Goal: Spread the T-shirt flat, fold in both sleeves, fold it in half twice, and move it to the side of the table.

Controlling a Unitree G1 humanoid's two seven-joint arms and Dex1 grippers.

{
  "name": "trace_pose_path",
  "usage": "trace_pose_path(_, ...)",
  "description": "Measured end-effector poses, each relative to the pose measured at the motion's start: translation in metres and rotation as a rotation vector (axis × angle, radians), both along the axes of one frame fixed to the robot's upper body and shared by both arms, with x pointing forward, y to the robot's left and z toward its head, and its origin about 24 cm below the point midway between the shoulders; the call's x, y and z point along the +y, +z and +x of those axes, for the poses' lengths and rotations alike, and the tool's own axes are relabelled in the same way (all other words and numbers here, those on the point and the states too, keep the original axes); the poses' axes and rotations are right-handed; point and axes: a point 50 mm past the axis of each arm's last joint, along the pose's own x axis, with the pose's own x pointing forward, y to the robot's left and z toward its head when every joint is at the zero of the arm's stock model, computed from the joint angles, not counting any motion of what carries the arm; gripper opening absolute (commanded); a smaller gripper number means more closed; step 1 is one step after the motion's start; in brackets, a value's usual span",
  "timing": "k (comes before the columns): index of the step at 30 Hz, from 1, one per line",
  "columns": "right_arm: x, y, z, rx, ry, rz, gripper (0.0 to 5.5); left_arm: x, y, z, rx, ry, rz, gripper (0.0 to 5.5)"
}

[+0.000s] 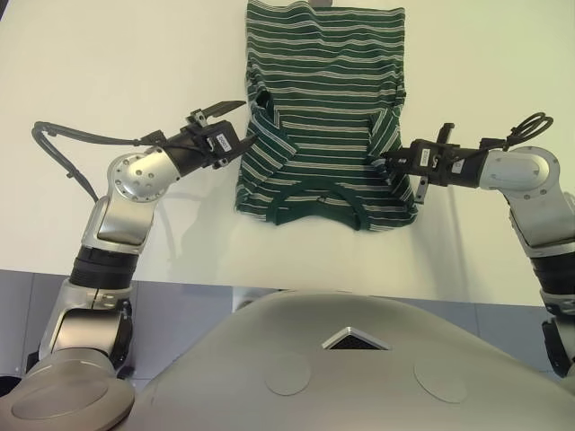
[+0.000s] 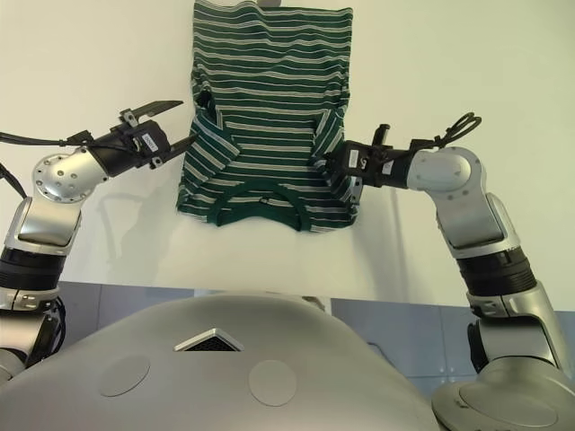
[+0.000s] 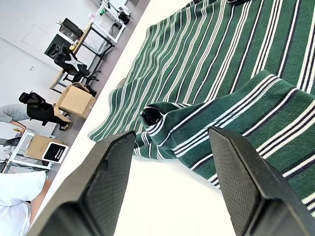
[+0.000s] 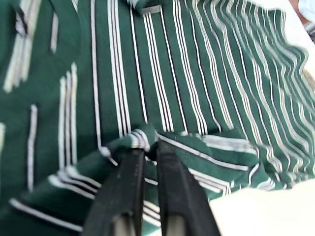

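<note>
1. Holds the left arm bent at the elbow, forearm angled inward over the white table (image 1: 108, 63), with the left gripper (image 1: 235, 127) just beside the left edge of the T-shirt (image 1: 328, 99); fingers spread wide, grasping nothing.
2. Holds the right arm stretched in from the opposite side, forearm nearly level; right gripper (image 1: 382, 164) pinched tight on a fold of the right sleeve (image 4: 206, 147).
3. Shows the green, white-striped T-shirt lying mid-table, collar toward the robot, both sleeves turned in over the body.
4. Beyond the table edge, well apart: a cardboard box (image 3: 75, 101) and office chairs (image 3: 69, 61).
</note>
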Motion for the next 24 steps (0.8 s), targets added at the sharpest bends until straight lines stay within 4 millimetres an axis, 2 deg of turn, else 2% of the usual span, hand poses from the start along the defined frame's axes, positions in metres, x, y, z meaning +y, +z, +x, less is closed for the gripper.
trace_pose_path(4,0.005,0.001,0.001,-0.003,-0.01,0.066,1.81,0.0,0.0,0.0,0.001,0.0,-0.001,2.74)
trace_pose_path(6,0.008,0.009,0.001,0.004,-0.024,0.15,2.26,0.0,0.0,-0.001,0.001,-0.002,-0.003,2.74)
trace_pose_path(7,0.007,0.014,0.001,0.008,-0.03,0.184,2.45,0.0,0.001,-0.002,0.006,-0.01,-0.008,2.92)
trace_pose_path(9,-0.007,0.024,0.003,0.004,-0.058,0.191,2.81,0.002,0.005,-0.011,0.027,-0.064,-0.006,3.23)
trace_pose_path(11,-0.033,0.035,0.002,0.017,-0.085,0.12,3.15,0.014,0.01,-0.017,0.039,-0.09,0.054,3.61)
trace_pose_path(14,-0.059,0.042,-0.007,0.056,-0.065,-0.005,3.15,0.036,0.02,-0.023,0.043,-0.133,0.193,3.67)
trace_pose_path(17,-0.069,0.039,-0.021,0.148,-0.019,-0.058,3.15,0.048,0.011,-0.044,0.121,-0.191,0.292,3.67)
trace_pose_path(20,-0.067,0.023,-0.043,0.283,0.04,-0.053,3.15,0.045,-0.001,-0.067,0.198,-0.285,0.344,3.67)
trace_pose_path(24,-0.059,0.012,-0.06,0.347,0.097,-0.041,3.15,0.031,-0.006,-0.08,0.195,-0.349,0.301,3.67)
